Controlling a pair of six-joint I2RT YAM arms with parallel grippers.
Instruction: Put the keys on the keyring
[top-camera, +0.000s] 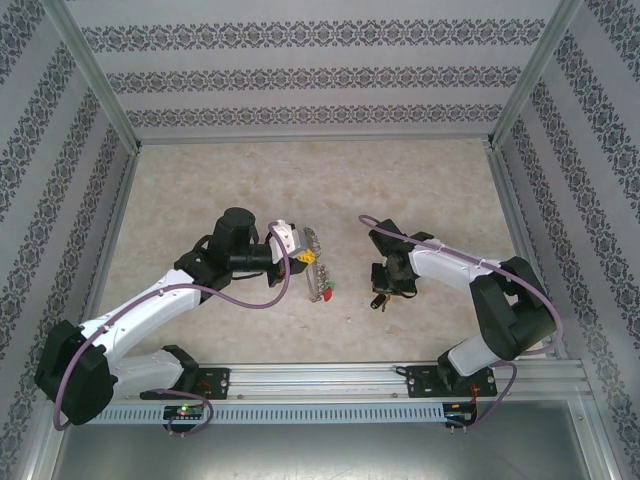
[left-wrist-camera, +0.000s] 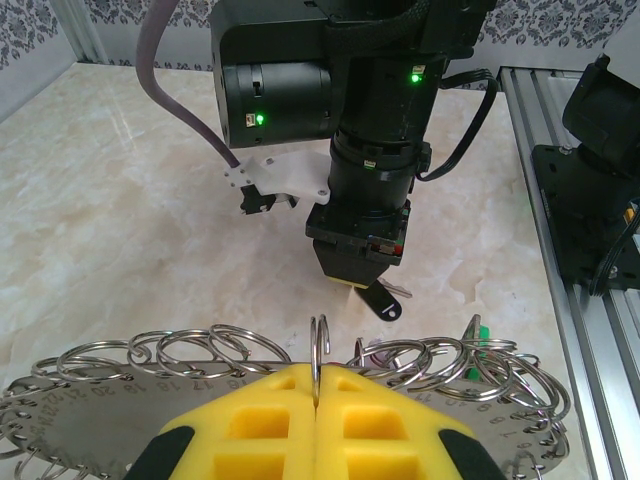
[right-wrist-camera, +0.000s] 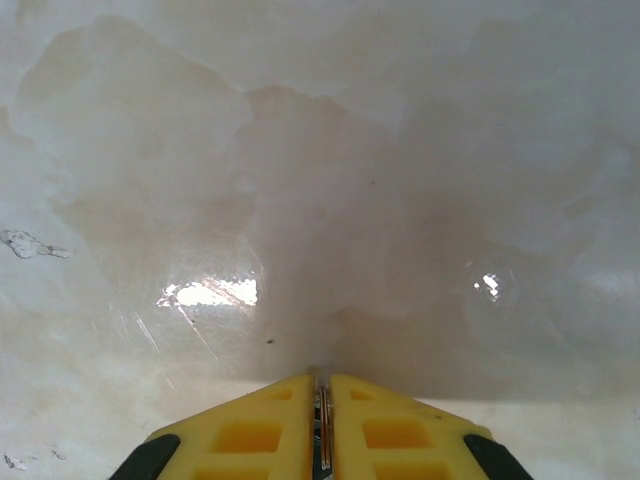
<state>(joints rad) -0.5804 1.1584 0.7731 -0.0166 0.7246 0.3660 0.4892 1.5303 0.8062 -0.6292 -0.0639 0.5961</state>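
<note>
My left gripper (left-wrist-camera: 318, 372) is shut on one upright split ring (left-wrist-camera: 320, 345) of the keyring (left-wrist-camera: 90, 425), a silvery numbered plate edged with several overlapping rings. From above, the keyring (top-camera: 313, 248) stands on edge at the left gripper (top-camera: 303, 256), and a red charm (top-camera: 327, 291) hangs at its lower end. My right gripper (top-camera: 383, 290) points down over the table, just right of the keyring. It is slightly open around the black-headed key (left-wrist-camera: 383, 303), whose head and blade stick out below its yellow fingertips. In the right wrist view a thin metal edge (right-wrist-camera: 322, 430) sits between the slightly open fingers.
A marble-patterned tabletop (top-camera: 300, 190) lies under both arms, with patterned walls on three sides. An aluminium rail (top-camera: 400, 378) runs along the near edge. A small green piece (left-wrist-camera: 482, 334) shows behind the rings at the right of the keyring.
</note>
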